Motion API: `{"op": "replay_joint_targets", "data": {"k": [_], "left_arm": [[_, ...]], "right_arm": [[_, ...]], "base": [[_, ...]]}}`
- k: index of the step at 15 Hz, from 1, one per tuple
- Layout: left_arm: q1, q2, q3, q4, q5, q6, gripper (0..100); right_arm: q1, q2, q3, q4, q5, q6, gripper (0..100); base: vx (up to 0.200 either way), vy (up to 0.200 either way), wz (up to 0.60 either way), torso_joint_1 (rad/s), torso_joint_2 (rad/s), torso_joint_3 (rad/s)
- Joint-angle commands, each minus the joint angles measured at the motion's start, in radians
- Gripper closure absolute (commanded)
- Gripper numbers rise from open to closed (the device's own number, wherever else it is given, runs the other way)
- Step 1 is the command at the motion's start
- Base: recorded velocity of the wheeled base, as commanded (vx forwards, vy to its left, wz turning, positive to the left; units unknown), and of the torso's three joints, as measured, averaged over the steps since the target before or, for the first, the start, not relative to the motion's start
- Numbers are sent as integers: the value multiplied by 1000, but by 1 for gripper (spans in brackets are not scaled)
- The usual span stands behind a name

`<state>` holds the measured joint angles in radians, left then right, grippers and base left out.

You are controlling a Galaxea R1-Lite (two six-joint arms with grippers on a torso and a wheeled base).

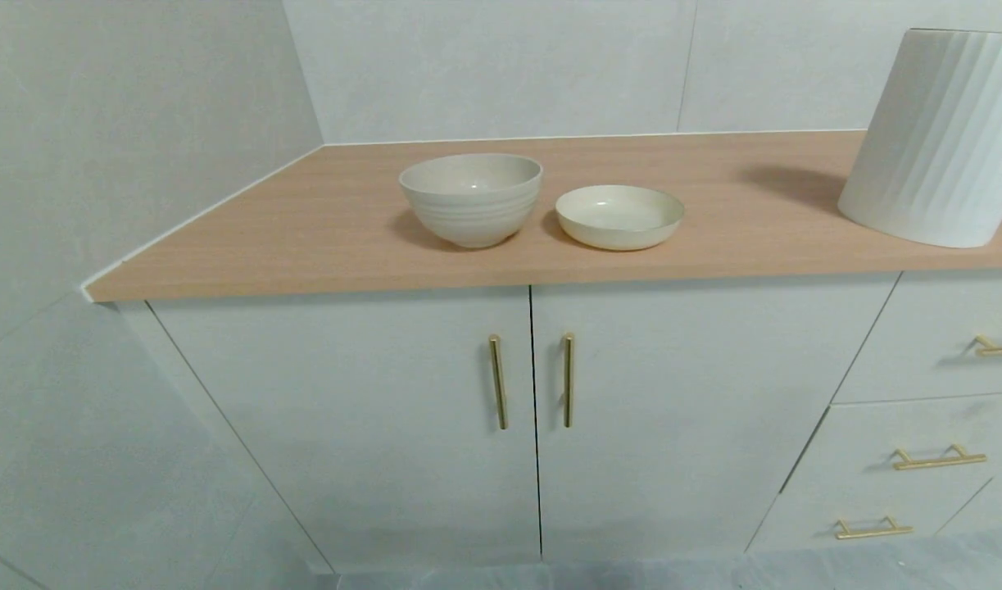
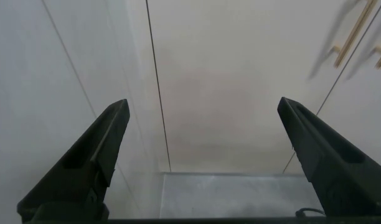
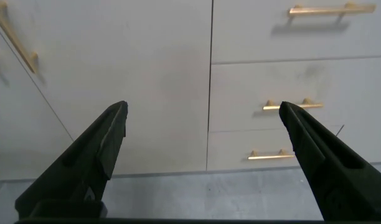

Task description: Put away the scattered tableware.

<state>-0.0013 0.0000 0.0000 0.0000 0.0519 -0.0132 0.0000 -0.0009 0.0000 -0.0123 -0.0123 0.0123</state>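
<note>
A deep cream bowl (image 1: 471, 197) with a ribbed wall stands on the wooden countertop (image 1: 304, 229), left of centre. Just to its right sits a shallow cream dish (image 1: 619, 215); a narrow gap separates the two. My left gripper (image 2: 203, 112) is open, low in front of the white cabinet door (image 2: 240, 93), nothing between its fingers. My right gripper (image 3: 203, 112) is also open and empty, facing the cabinet front where the door meets the drawers (image 3: 290, 87).
A tall white ribbed container (image 1: 943, 135) stands at the counter's right end. Below the counter are two white doors with vertical gold handles (image 1: 498, 381) (image 1: 568, 379), and drawers with gold pulls (image 1: 939, 459) to the right. Tiled walls close off the left and back.
</note>
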Motion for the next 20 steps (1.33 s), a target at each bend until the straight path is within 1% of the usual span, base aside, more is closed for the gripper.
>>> {"op": "replay_joint_targets", "data": {"k": [1, 5, 12, 13, 20], "left_arm": [[0, 0, 0, 0, 0, -1, 0], [0, 0, 0, 0, 0, -1, 0], [0, 0, 0, 0, 0, -1, 0], [0, 2, 0, 0, 0, -1, 0], [0, 0, 0, 0, 0, -1, 0]], "right_arm": [[0, 1, 0, 0, 0, 0, 0], [0, 1, 0, 0, 0, 0, 0], [0, 1, 0, 0, 0, -2, 0], [0, 1, 0, 0, 0, 0, 0], [0, 1, 0, 0, -1, 0, 0]], "base": [[0, 0, 0, -124, 442, 334], [0, 0, 0, -47, 206, 148], [0, 0, 0, 0, 0, 0], [0, 0, 600, 2, 2, 2], [0, 0, 0, 0, 0, 0]]}}
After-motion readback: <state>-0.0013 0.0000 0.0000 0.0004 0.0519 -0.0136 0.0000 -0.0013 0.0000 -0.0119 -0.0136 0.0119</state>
